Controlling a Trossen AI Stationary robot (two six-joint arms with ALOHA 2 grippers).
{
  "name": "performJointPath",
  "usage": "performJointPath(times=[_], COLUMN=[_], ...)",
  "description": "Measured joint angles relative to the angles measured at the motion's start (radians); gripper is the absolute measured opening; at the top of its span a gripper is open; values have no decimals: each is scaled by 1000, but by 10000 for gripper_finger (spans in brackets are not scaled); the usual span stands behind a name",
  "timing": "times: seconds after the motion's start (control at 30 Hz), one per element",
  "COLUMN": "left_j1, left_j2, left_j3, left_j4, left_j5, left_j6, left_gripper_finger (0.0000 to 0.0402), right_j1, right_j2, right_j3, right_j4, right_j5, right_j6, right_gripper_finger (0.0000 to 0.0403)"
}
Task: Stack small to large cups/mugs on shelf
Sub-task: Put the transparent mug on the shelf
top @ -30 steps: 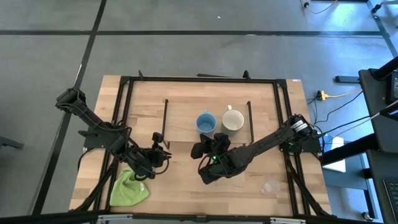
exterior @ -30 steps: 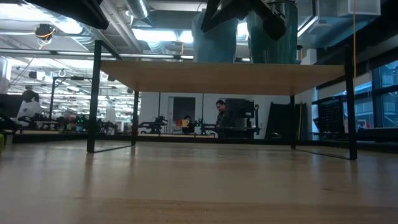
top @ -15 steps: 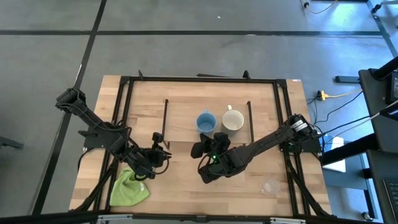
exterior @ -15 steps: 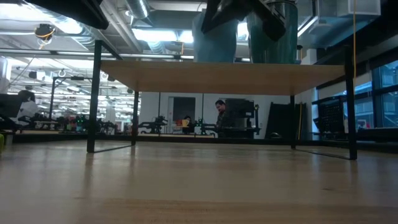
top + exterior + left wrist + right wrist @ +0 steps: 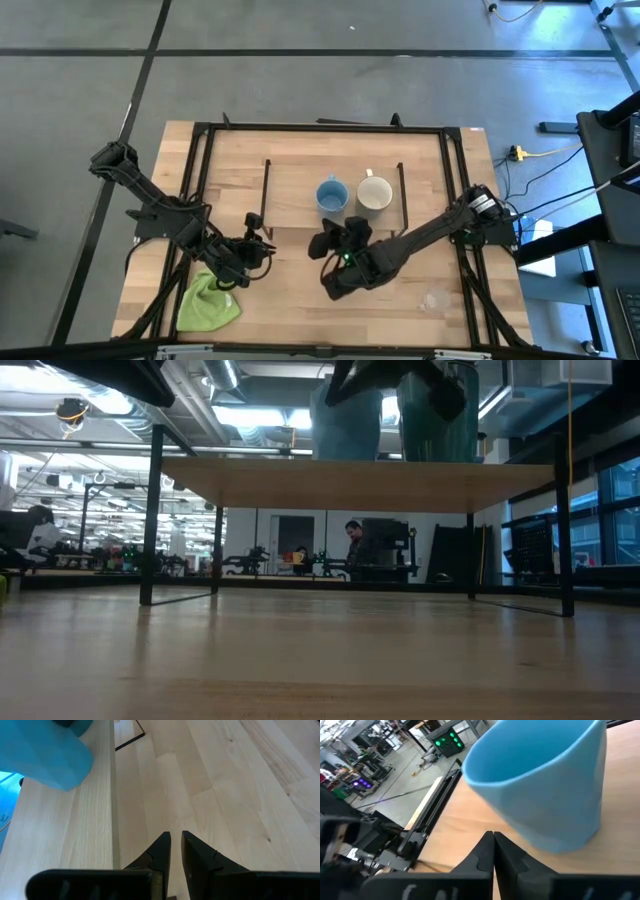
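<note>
Even overhead light, soft shadows
</note>
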Motion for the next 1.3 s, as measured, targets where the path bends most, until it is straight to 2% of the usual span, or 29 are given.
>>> performJointPath(times=[0.2,0.37,0.43,0.53,0.67,0.8,0.9,0.97,1.17,1.3], left_j1=[0,0,0,4,23,62,98,121,180,208], left_j2=[0,0,0,0,0,0,0,0,0,0], left_j3=[0,0,0,0,0,0,0,1,1,1], left_j4=[0,1,5,27,89,128,130,120,122,122], left_j5=[0,0,0,34,202,317,408,455,537,563], left_j6=[0,0,0,4,46,108,134,134,134,135], left_gripper_finger=[39,39,39,39,39,39,39,39,39,39], right_j1=[70,141,168,195,205,193,184,185,200,266], right_j2=[-2,-26,-34,-58,-71,-62,-63,-82,-91,-89], right_j3=[0,1,22,125,363,567,647,617,476,344], right_j4=[-6,-62,-98,-143,-297,-603,-800,-770,-783,-783], right_j5=[-7,-211,-261,-321,-493,-681,-833,-900,-1072,-1316], right_j6=[-14,-11,-34,-166,-402,-457,-439,-472,-272,-87], right_gripper_finger=[21,22,22,23,23,23,23,23,23,23])
